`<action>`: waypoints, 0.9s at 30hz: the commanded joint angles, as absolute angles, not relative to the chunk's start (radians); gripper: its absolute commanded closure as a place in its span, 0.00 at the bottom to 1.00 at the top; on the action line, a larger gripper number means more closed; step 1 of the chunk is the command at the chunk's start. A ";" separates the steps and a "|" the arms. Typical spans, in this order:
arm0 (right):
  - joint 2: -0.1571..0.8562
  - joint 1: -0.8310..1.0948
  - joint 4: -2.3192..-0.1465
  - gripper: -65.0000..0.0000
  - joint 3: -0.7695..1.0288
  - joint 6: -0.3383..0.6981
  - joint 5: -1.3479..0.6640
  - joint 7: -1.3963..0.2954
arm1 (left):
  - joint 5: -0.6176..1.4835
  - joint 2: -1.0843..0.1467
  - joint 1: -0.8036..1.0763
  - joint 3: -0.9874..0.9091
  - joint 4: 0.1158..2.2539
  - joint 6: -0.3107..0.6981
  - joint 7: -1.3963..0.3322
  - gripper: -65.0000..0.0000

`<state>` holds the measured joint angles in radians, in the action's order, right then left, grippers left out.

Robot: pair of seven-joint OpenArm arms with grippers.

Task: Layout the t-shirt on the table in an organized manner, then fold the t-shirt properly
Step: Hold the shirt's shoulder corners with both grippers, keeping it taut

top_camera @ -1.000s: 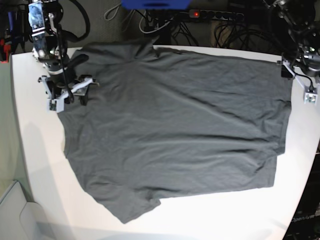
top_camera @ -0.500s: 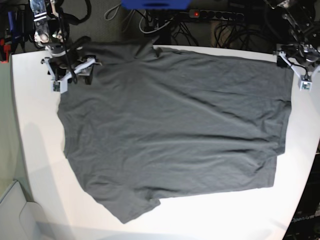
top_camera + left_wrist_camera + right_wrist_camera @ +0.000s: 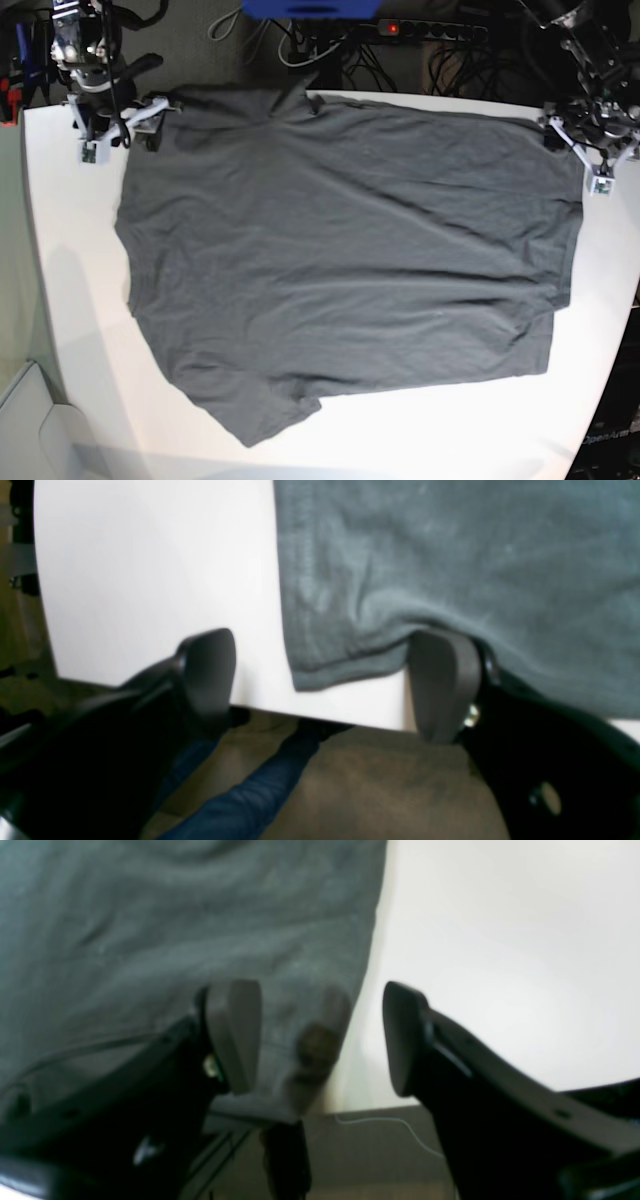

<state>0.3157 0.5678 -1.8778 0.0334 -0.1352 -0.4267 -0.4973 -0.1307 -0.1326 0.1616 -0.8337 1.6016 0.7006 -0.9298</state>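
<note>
Lying spread across the middle of the table (image 3: 70, 300), the t-shirt (image 3: 340, 260) is nearly flat, which fits a layout step that looks almost done before any fold. Both hands sit at the far corners of the cloth, likely because those are the corners one would tug to square it up. The right hand (image 3: 112, 125) hangs at the far left corner with its jaws wide and nothing between them; in its wrist view the shirt's edge runs between the fingers (image 3: 235, 1035) but is not pinched. The left hand (image 3: 590, 150) hangs at the far right corner, also wide and empty; its wrist view shows the hem corner lying between the fingers (image 3: 442, 680), right at the table's edge. A sleeve juts out at the near left, and the near right edge shows a doubled layer, so some smoothing may be left. Bare table is widest along the left and near sides, giving room to fold that way; the far side and right side have little margin, and cables (image 3: 330, 45) crowd the dark space beyond the far edge.
</note>
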 commanded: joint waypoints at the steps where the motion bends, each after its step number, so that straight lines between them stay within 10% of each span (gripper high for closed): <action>1: 0.325 0.572 -1.899 0.40 0.041 -0.136 -0.429 -0.476 | -0.130 -0.148 0.148 -0.837 1.607 0.698 -0.918 0.19; 14: 0.329 0.575 -1.900 0.40 0.076 -0.136 -0.430 -0.476 | -0.128 -0.143 0.148 -0.837 1.491 0.698 -0.905 0.21; 24: 0.329 0.598 -1.920 0.40 0.076 -0.136 -0.430 -0.476 | -0.128 -0.139 0.153 -0.840 1.491 0.698 -0.869 0.97; 27: 0.326 0.616 -1.952 0.40 0.074 -0.136 -0.430 -0.476 | -0.128 -0.139 0.150 -0.840 1.491 0.698 -0.869 0.98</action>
<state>0.3157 0.6132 -1.9347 0.0700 -0.1356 -0.4267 -0.5007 -0.0891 -0.1303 0.1467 -0.8360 1.4921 0.7036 -0.8295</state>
